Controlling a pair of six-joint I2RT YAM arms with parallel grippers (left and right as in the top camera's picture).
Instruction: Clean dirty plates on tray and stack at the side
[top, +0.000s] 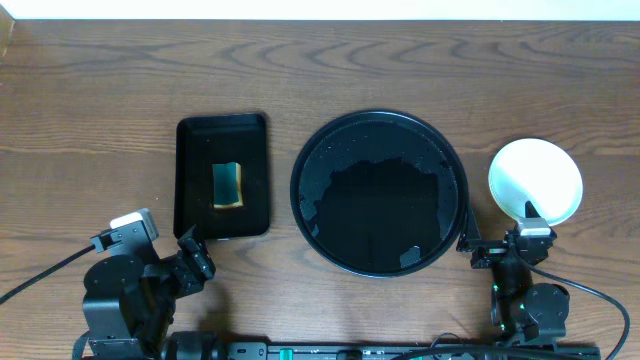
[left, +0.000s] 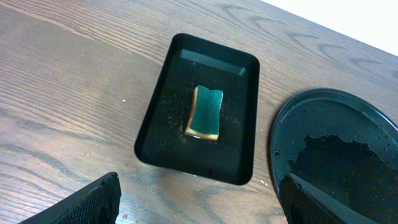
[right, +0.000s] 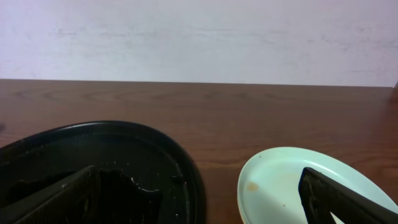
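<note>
Right tool, jaws apart, hangs just beside pale mint round plate on wooden surface; careless swing could clip rim. Left tool likewise apart.

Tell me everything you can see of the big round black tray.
The round black tray lies flat on the wooden table, between the rectangular black tray and a pale plate, apart from both. It is black all over with a raised rim. No plates sit on it. A glossy, ragged-edged patch, apparently liquid, covers much of its floor, with small specks around it.
</note>
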